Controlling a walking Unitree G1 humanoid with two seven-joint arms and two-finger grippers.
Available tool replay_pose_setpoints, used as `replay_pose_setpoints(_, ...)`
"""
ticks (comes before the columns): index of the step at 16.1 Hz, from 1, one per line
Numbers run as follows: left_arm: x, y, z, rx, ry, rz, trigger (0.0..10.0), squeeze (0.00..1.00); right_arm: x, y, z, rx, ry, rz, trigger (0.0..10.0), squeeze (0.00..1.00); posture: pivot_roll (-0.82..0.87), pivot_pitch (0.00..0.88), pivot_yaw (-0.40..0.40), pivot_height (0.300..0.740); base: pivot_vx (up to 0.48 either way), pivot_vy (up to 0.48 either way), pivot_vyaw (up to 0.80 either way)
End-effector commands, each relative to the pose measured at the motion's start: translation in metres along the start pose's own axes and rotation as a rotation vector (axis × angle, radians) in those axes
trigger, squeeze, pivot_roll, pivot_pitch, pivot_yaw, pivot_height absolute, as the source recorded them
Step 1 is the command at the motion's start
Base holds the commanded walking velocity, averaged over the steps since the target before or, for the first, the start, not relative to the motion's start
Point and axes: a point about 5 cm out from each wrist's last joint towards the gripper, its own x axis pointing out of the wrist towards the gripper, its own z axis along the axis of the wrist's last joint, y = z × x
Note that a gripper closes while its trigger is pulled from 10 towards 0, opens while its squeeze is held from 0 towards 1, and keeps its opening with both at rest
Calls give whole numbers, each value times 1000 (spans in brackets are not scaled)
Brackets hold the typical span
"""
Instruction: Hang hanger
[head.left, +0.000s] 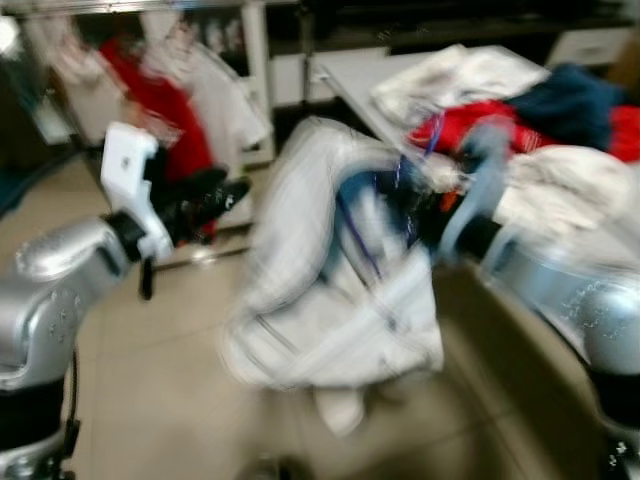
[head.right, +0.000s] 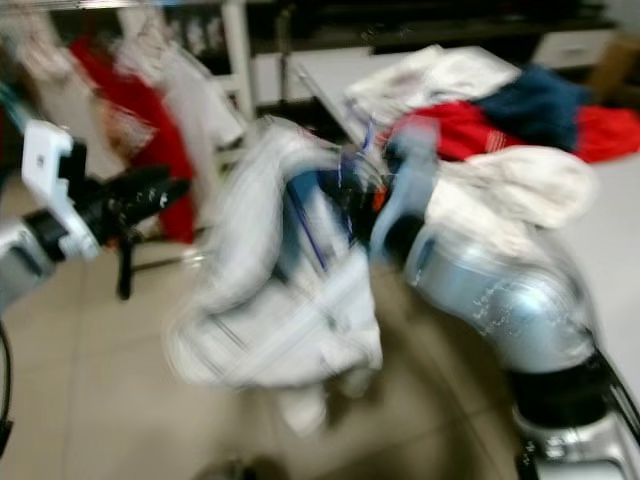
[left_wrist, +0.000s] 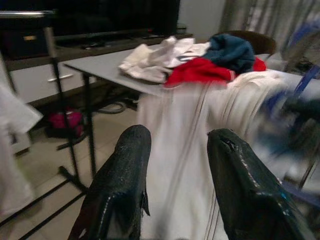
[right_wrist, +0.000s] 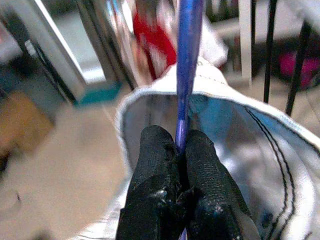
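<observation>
Left eye view, heavily blurred: white garment draped on a blue hanger, hanging in mid-air between the two arms, above the tiled floor. Left gripper raised just beside the garment, apart from it. Behind it a clothes rack carrying a red garment and white ones. To the right a desk heaped with laundry: white pieces, a red piece, a dark blue piece.

Right eye view: same scene, right arm reaching across in front of the desk edge, its wrist buried in the blur at the garment's collar.

Left wrist view: two black fingers spread apart with nothing between them, white garment hanging straight ahead, desk and laundry pile beyond, black rack legs to one side.

Right wrist view: right gripper with fingers clenched on the blue hanger rod, garment collar wrapped around beneath, rack bars and red cloth further off
</observation>
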Motion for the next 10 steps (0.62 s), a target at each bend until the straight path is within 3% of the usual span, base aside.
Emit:
replay_pose_setpoints(1, 5, -5, -1, 22, 24, -22, 10000, 0, 1, -7, 0, -52, -58, -61, 10000, 0, -57, 0, 26, 740, 0, 0, 794)
replay_pose_setpoints(4, 20, -10, -35, 50, 110, 74, 10000, 0, 7, -27, -34, -101, -16, -229, 10000, 0, -49, 3, 26, 740, 0, 0, 798)
replay_pose_setpoints(6, 30, -11, -70, 22, 104, 243, 10000, 0, 3, -42, -57, -25, -54, -351, 10000, 0, -48, 6, 23, 740, 0, 0, 0)
replay_pose_setpoints(8, 31, -9, -86, 133, 110, 358, 10000, 0, -4, -46, -79, -2, -14, -389, 10000, 0, -47, 10, 26, 740, 0, 0, 0)
replay_pose_setpoints(10, 36, -21, -100, 141, 145, 304, 10000, 0, -16, -49, -102, -49, -26, -454, 10000, 0, -38, 18, 23, 740, 0, -178, 0)
